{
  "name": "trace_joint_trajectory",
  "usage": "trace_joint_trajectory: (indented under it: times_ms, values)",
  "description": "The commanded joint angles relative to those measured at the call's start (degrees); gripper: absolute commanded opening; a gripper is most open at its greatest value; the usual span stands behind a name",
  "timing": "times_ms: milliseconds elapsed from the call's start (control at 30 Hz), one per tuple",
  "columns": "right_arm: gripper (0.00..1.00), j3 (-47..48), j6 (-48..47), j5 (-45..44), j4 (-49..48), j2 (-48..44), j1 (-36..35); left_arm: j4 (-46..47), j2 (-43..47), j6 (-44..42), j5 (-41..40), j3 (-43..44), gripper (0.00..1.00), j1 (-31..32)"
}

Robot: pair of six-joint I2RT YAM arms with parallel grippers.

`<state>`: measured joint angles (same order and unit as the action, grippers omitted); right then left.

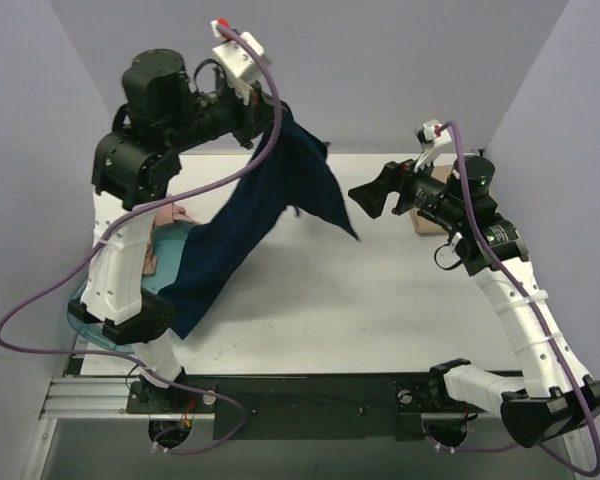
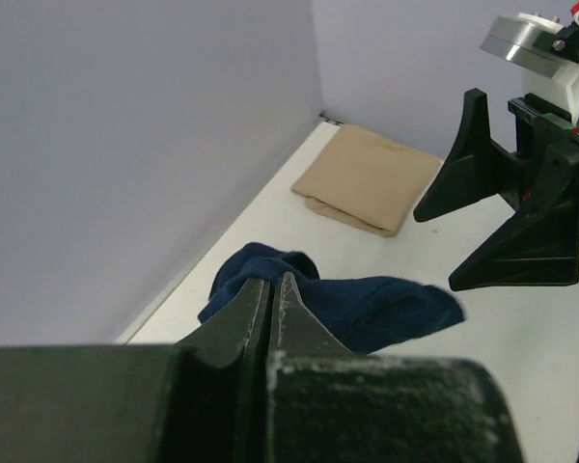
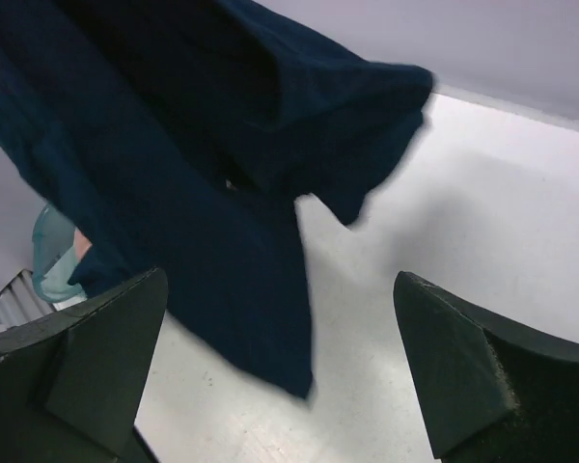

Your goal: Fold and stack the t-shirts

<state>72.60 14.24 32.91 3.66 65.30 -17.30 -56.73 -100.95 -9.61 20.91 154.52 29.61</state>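
The navy shirt (image 1: 250,225) is held aloft for unfolding, pinched by the left gripper (image 2: 273,287), its tail draped onto the table (image 1: 380,300). The right gripper (image 1: 377,196) is spread wide nearby, empty. Next, a hanging corner likely must be caught.

navy t-shirt (image 1: 248,232) aloft, left pincer (image 1: 270,112) gripping it

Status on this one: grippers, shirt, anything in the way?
Left gripper shut on navy shirt, hanging. Right gripper open, facing it. Nothing between; tan shirt folded aside.
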Motion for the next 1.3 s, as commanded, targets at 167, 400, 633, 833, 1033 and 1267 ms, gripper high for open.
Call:
trace_joint_trajectory:
  times_ms: [167, 400, 633, 833, 1033, 1267]
  values:
    - [0.96, -1.1, -0.4, -6.1, 19.0, -7.6, 1.2, 10.6, -12.8, 8.4, 9.3, -9.1, 0.00, 5.7]
    - [0.85, -8.6, 1.0, -22.7, 33.0, -5.7, 1.6, 18.8, -21.4, 3.6, 8.5, -18.6, 0.01, 10.8]
    - [0.83, -19.7, 7.2, -24.1, 28.6, 3.2, -1.2, 14.1, -22.1, -1.4, 6.7, -20.6, 0.88, 10.5]
    - [0.74, -19.3, 9.2, -24.4, 20.7, 16.1, -6.0, 6.8, -8.5, -6.4, 9.7, -30.7, 0.90, 3.9]
    - [0.69, -15.1, 10.0, -21.9, 17.3, 26.3, -11.2, -10.6, 8.6, -21.6, 7.0, -52.7, 0.69, -1.6]
    - [0.14, -11.3, 10.4, -23.3, 18.0, 34.5, -12.9, -14.2, 20.5, -25.6, -2.2, -82.1, 0.63, -1.4]
